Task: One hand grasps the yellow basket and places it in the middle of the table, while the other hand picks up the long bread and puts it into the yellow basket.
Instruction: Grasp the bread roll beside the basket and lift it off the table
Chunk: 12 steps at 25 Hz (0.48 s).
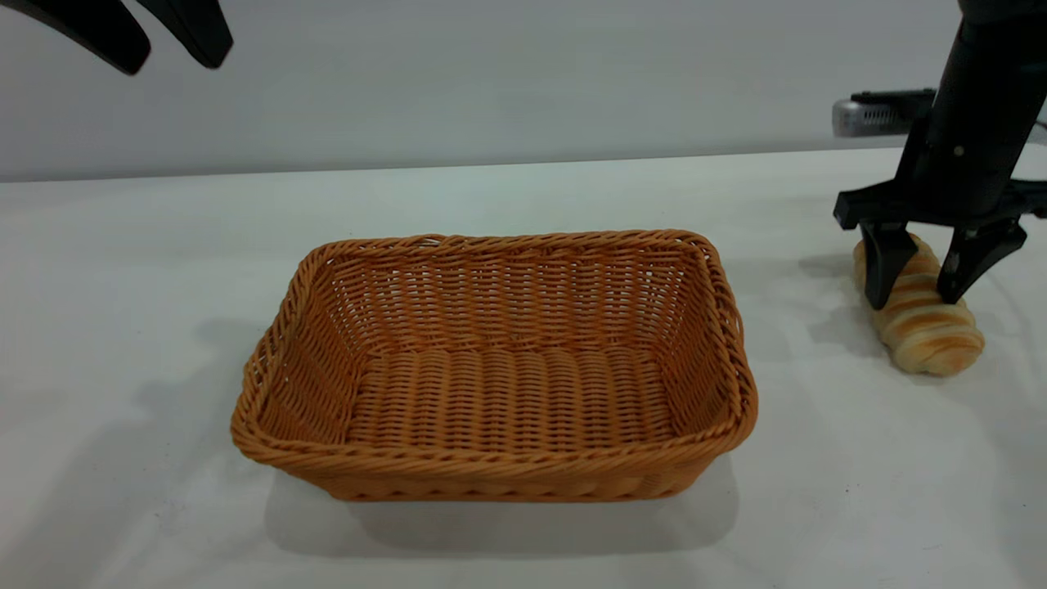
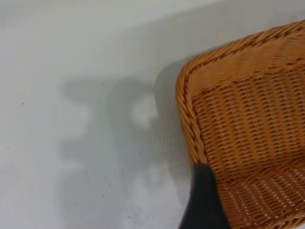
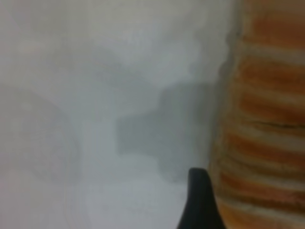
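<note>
Exterior view: basket is seen sitting flat on the table, roughly mid-table, nothing inside it. Bread lies on the table well to the right of the basket, clear of its rim, long axis running from the far side toward the camera. Right gripper is lowered over the far half of the bread, pointing down, fingers parted and straddling the loaf, one on each long side; tips are at or just against the crust, but actual contact cannot be confirmed, and the bread is seen resting on the table, not lifted. Left gripper is held high above the table, up and to the left of the basket, well apart from it, fingers spread, nothing held. Left wrist view: one basket corner with braided rim is seen below, one dark fingertip overlapping it in frame, gripper shadow cast on the table beside the basket. Right wrist view: striped bread is seen close up beside one fingertip, with bare table on the other side.
</note>
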{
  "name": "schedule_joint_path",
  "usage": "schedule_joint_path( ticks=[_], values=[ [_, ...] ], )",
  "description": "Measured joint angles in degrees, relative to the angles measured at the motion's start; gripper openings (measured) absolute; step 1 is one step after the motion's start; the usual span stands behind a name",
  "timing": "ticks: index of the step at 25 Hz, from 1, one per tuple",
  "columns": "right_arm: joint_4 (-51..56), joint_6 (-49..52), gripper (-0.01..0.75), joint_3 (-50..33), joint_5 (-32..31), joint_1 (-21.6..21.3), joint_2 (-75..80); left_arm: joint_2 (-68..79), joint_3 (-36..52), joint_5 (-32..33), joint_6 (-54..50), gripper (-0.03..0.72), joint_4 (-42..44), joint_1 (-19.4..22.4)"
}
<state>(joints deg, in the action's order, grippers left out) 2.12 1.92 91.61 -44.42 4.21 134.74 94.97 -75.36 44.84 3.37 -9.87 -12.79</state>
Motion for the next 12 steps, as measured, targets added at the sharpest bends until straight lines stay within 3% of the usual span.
schedule_joint_path(
  ticks=[7,12],
  values=[
    [0.1,-0.5,0.545,0.6,0.4,-0.1,1.2,-1.5,0.0,0.6,0.0,0.581,-0.1,0.0],
    [-0.4,-0.6,0.34,0.9,0.5,-0.1,2.4,-1.7,0.0,0.7,0.0,0.581,-0.1,0.0]
  ],
)
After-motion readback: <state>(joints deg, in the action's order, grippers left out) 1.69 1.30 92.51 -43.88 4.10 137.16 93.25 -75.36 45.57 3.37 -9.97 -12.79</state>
